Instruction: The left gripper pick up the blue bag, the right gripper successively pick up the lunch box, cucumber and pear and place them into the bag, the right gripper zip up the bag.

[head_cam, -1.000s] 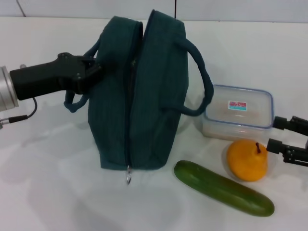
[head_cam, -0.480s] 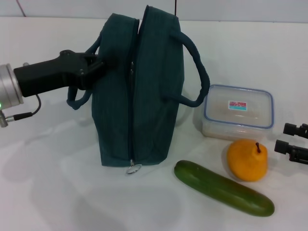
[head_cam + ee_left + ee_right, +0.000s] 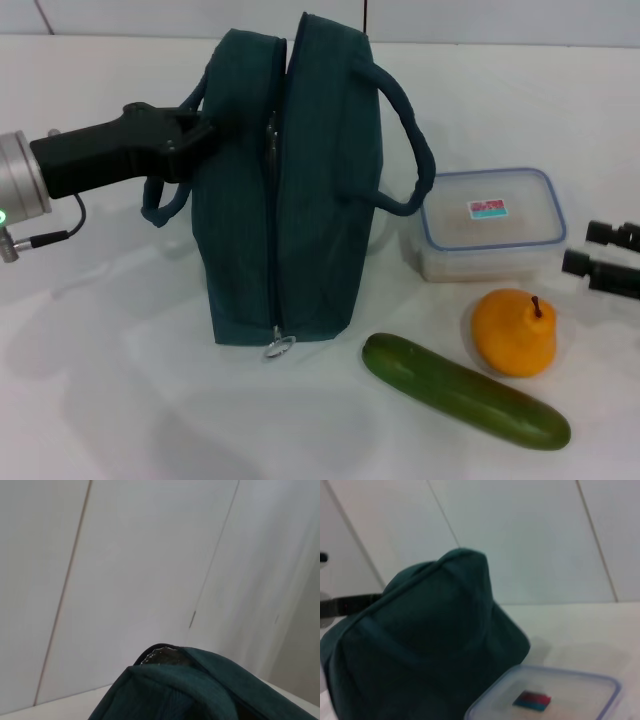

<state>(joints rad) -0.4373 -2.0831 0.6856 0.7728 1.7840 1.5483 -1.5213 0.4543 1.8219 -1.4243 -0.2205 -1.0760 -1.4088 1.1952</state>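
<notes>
The blue bag (image 3: 300,200) stands upright on the white table (image 3: 100,380), its zipper pull (image 3: 279,347) hanging at the front bottom. My left gripper (image 3: 195,140) is shut on the bag's left handle, at its upper left side. The clear lunch box (image 3: 488,225) with a blue rim lies right of the bag. In front of it sit the orange pear (image 3: 513,332) and the green cucumber (image 3: 465,390). My right gripper (image 3: 582,247) is open at the far right, just beside the lunch box's right end. The wrist views show the bag (image 3: 200,690) (image 3: 420,655) and lunch box (image 3: 555,695).
A pale panelled wall rises behind the table. The bag's right handle (image 3: 408,140) loops out toward the lunch box. Bare table surface lies left of and in front of the bag.
My right gripper has moved down and in toward the lunch box's right end, and the box has shifted slightly away and left. The bag has settled a little more upright in the left gripper.
</notes>
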